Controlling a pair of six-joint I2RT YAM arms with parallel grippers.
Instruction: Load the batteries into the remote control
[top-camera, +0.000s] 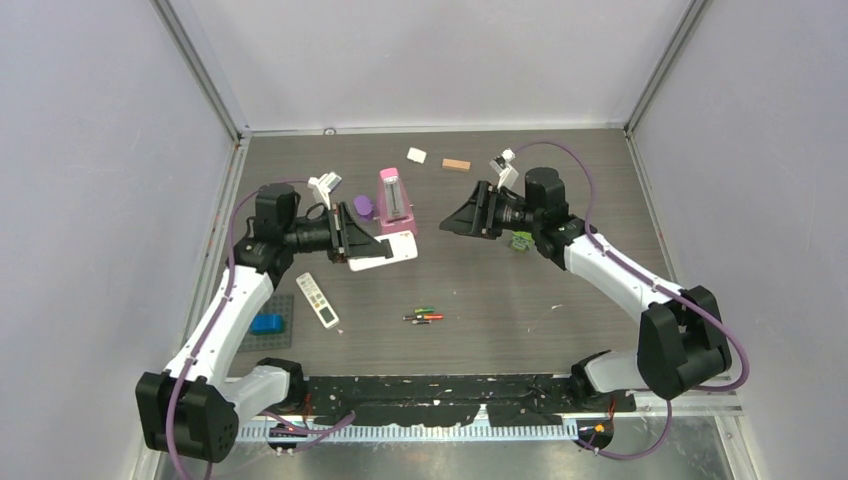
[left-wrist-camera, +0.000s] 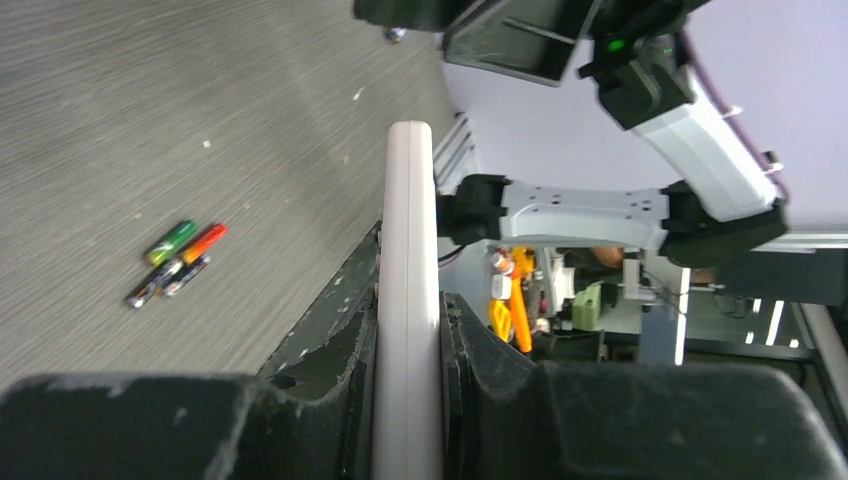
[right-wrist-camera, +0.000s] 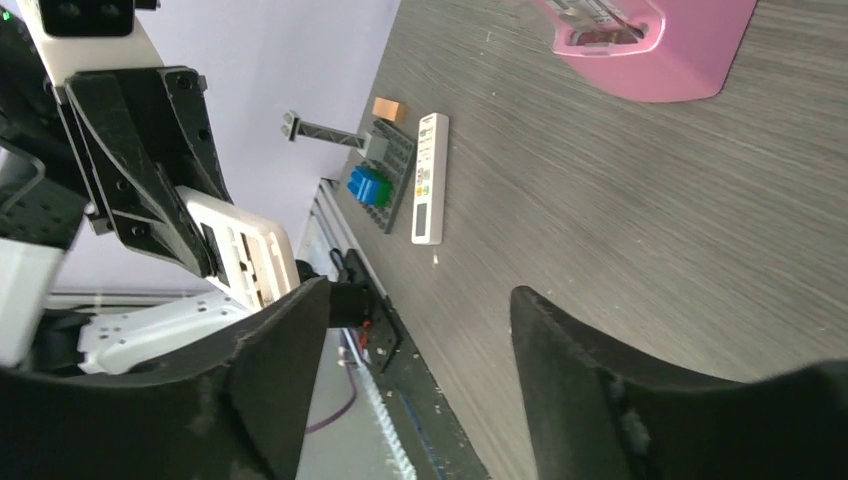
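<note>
My left gripper (top-camera: 352, 245) is shut on the near end of a white remote control (top-camera: 388, 250) and holds it above the table, left of centre. In the left wrist view the remote (left-wrist-camera: 410, 230) stands edge-on between the fingers. My right gripper (top-camera: 447, 225) is open and empty, in the air just right of the remote and facing it. In the right wrist view the remote's ribbed back (right-wrist-camera: 243, 255) shows, held by the left gripper. The batteries (top-camera: 424, 315), thin red-orange, green and dark cylinders, lie together on the table below both grippers; they also show in the left wrist view (left-wrist-camera: 175, 262).
A second, smaller white remote (top-camera: 317, 299) lies at the left, beside a dark baseplate (top-camera: 285, 305) with a blue brick (top-camera: 267, 323). A pink stand (top-camera: 393, 200) and a purple object (top-camera: 363, 206) sit behind the held remote. A white block (top-camera: 417, 155), a tan block (top-camera: 456, 165) and a green item (top-camera: 521, 240) lie farther back and right.
</note>
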